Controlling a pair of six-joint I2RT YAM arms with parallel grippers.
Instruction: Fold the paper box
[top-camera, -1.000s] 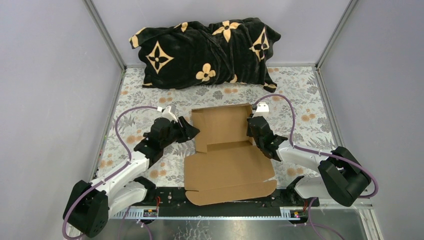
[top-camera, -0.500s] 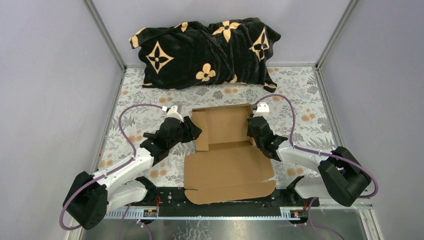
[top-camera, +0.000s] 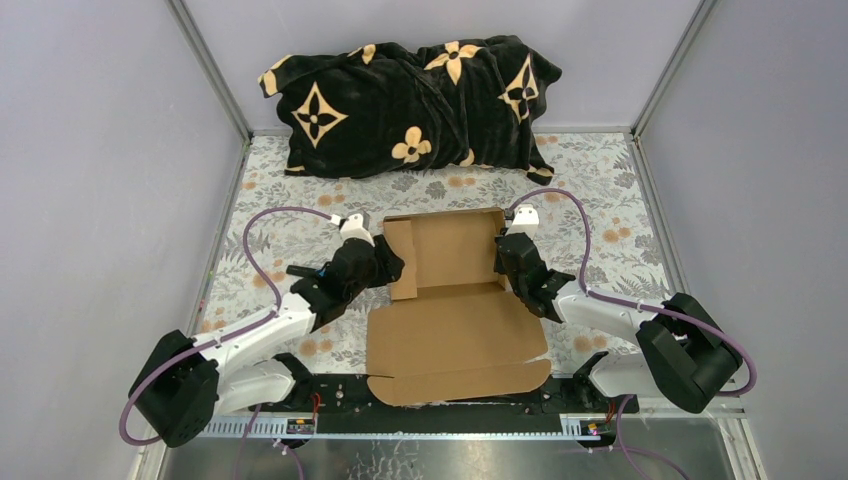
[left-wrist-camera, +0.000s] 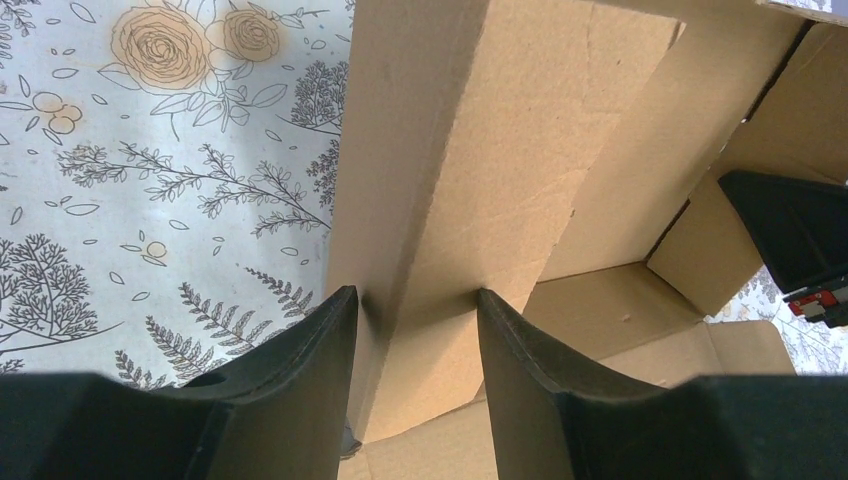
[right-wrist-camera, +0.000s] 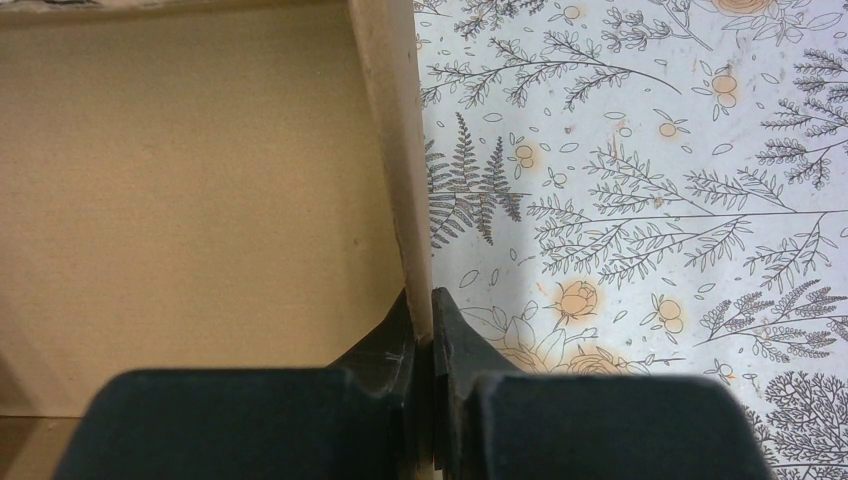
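The paper box (top-camera: 455, 310) is seen lying between the two claws, partly folded. Its far half has side walls standing up. Its near half lies flat and reaches back past both claws toward the arm bases.

The left wall of the box (left-wrist-camera: 440, 200) is found right at the left gripper (top-camera: 385, 262). In the left wrist view the fingers (left-wrist-camera: 330, 340) are held apart, and the standing wall is seen in the gap between them. One finger is on the outer side of the wall, and the other is on the inner side, over the box floor.

The right wall of the box (right-wrist-camera: 395, 150) is held by the right gripper (top-camera: 503, 262). In the right wrist view the fingers (right-wrist-camera: 455, 330) are closed almost all the way, with only the thin edge of cardboard pinched between them. The inside of the box is seen to the left of this claw.

A flowered tablecloth (top-camera: 290, 250) is spread under the box and out past the outer side of each claw. A black blanket with tan flower marks (top-camera: 410, 95) is bunched well beyond both claws, at the far edge.
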